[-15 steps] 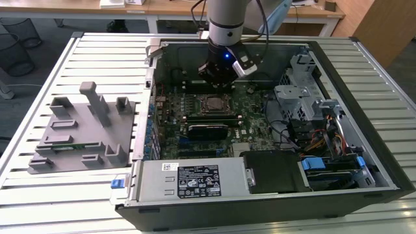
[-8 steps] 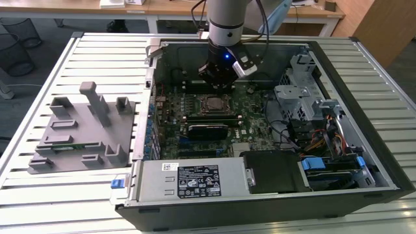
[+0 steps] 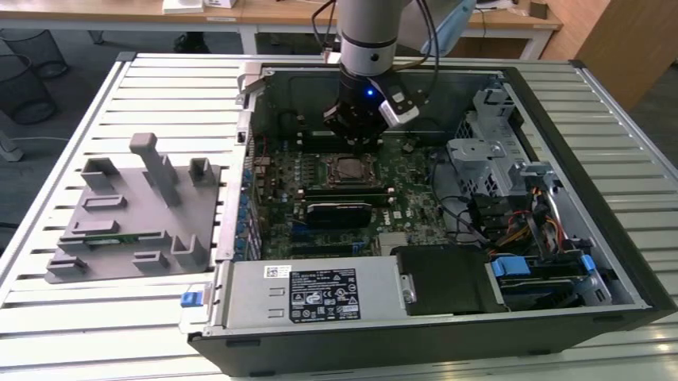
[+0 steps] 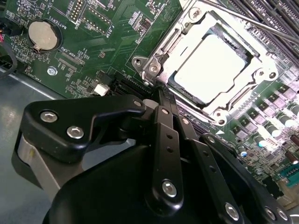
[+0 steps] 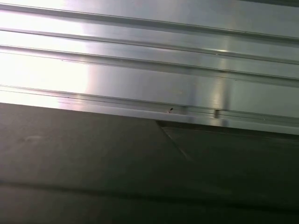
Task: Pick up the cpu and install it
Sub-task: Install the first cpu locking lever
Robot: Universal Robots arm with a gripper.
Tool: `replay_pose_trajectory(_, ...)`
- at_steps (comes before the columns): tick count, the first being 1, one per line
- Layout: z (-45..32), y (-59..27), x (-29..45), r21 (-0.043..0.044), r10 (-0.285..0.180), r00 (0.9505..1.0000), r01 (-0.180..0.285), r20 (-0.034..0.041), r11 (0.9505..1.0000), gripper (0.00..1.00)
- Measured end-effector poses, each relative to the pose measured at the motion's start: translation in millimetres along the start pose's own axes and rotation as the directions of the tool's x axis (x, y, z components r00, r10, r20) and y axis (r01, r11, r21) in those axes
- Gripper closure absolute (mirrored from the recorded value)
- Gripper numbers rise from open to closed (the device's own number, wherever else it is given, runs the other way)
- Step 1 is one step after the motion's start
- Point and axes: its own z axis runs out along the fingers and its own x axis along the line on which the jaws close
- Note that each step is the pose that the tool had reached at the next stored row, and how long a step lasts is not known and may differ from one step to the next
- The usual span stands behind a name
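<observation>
Second wrist view: the cpu (image 4: 212,70) is already seated in the socket frame (image 4: 161,51) mid-motherboard (image 4: 70,60). Nothing is gripped; the gripper (image 4: 161,95), clenched empty, hangs just beside it.

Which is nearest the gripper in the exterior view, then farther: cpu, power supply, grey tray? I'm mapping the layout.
1. The cpu, seated in its socket just below the gripper.
2. The power supply, at the case's near edge.
3. The grey tray, outside the case at the exterior view's left.

Silvery cpu (image 4: 210,70); green motherboard (image 4: 93,51); black tool (image 4: 161,100); grey tray (image 3: 117,230).
</observation>
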Motion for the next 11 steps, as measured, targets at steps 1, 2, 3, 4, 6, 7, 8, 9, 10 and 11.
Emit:
replay_pose_trajectory(1, 0.0, 0.2, -0.1, 0.0, 0.0, 1.0, 0.0, 0.0, 1.0, 0.89)
replay_pose_trajectory(2, 0.1, 0.5, -0.1, -0.0001, 0.0, 1.0, 0.0, 0.0002, 1.0, 0.89)
replay_pose_trajectory(3, 0.0, 0.7, -0.1, -0.0001, 0.0, 1.0, 0.0, 0.0001, 1.0, 0.89)
replay_pose_trajectory(4, -0.1, 0.8, -0.1, -0.0003, 0.0, 1.0, 0.0, 0.0002, 1.0, 0.89)
replay_pose_trajectory(6, -1.5, 0.9, -0.2, -0.0008, 0.0, 1.0, 0.0, 0.0006, 1.0, 0.89)
replay_pose_trajectory(7, -3.1, 0.9, -0.2, -0.0004, 0.0, 1.0, 0.0, 0.0003, 1.0, 0.89)
replay_pose_trajectory(8, -4.6, 0.8, -0.2, -0.0003, 0.0, 1.0, 0.0, 0.0002, 1.0, 0.89)
replay_pose_trajectory(9, -5.9, 0.9, -0.2, -0.0003, 0.0, 1.0, 0.0, 0.0002, 1.0, 0.89)
replay_pose_trajectory(10, -6.6, 0.8, -0.2, -0.0003, 0.0, 1.0, 0.0, 0.0002, 1.0, 0.89)
replay_pose_trajectory(11, -6.7, 0.8, -0.2, -0.0004, 0.0, 1.0, 0.0, 0.0003, 1.0, 0.89)
